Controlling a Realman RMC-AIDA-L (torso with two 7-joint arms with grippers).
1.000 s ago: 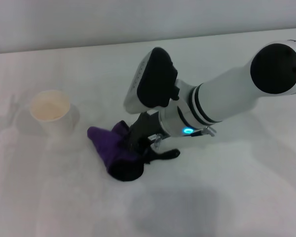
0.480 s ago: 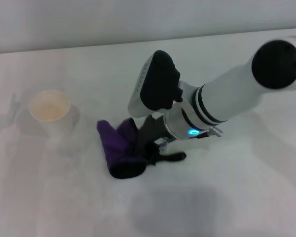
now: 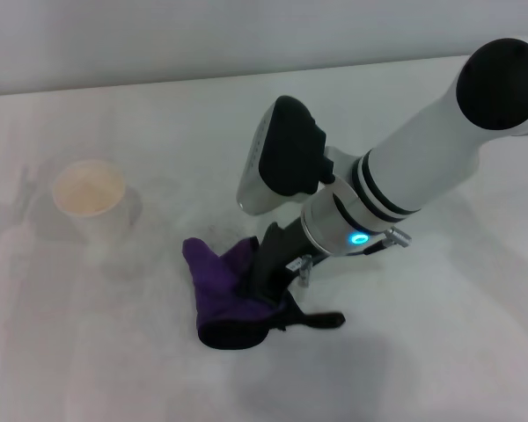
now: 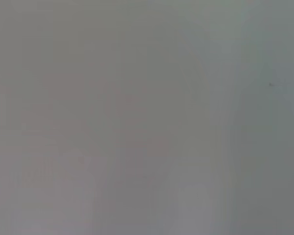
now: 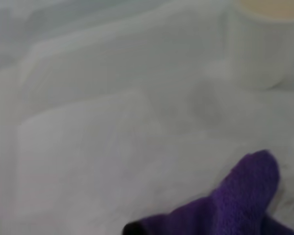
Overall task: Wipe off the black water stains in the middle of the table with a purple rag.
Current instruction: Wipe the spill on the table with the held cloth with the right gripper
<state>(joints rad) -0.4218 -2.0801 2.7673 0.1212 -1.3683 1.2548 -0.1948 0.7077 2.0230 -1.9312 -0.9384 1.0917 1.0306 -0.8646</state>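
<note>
The purple rag [image 3: 227, 290] lies bunched on the white table [image 3: 440, 352], left of the middle, with its black trim and loop tab [image 3: 322, 321] trailing to the right. My right gripper [image 3: 270, 280] comes down from the right and is shut on the rag, pressing it onto the tabletop. A purple tip of the rag also shows in the right wrist view [image 5: 240, 200]. The black water stain shows in no view; it is either under the rag or gone. My left gripper is out of sight; the left wrist view shows only blank grey surface.
A white paper cup [image 3: 90, 200] stands at the left, a hand's width from the rag; it also shows in the right wrist view [image 5: 267, 41]. A faint grey smudge [image 3: 204, 232] marks the table just behind the rag.
My right gripper has dragged the rag to the right and toward the table's front edge, away from the cup. The rag's loop tab has trailed further right.
</note>
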